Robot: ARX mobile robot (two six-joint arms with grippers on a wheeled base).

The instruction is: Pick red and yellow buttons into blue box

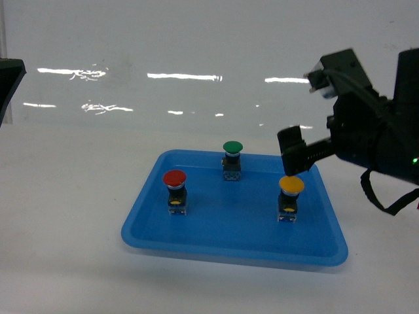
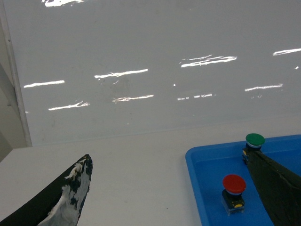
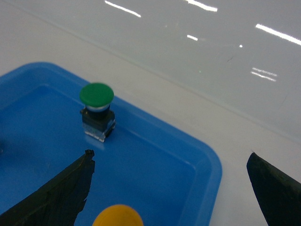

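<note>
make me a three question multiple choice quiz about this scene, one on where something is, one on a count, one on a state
1. Where does the green button stand?
A. at the tray's far edge
B. on the white table
C. in the right gripper

2. How many buttons stand in the blue tray?
A. one
B. two
C. three

3. How is the right gripper?
A. shut on the yellow button
B. open above the yellow button
C. shut on the green button

Answers:
1 A, it stands farthest back in the tray.
2 C, green, red button and yellow button.
3 B, its fingers are spread either side of the yellow cap.
</note>
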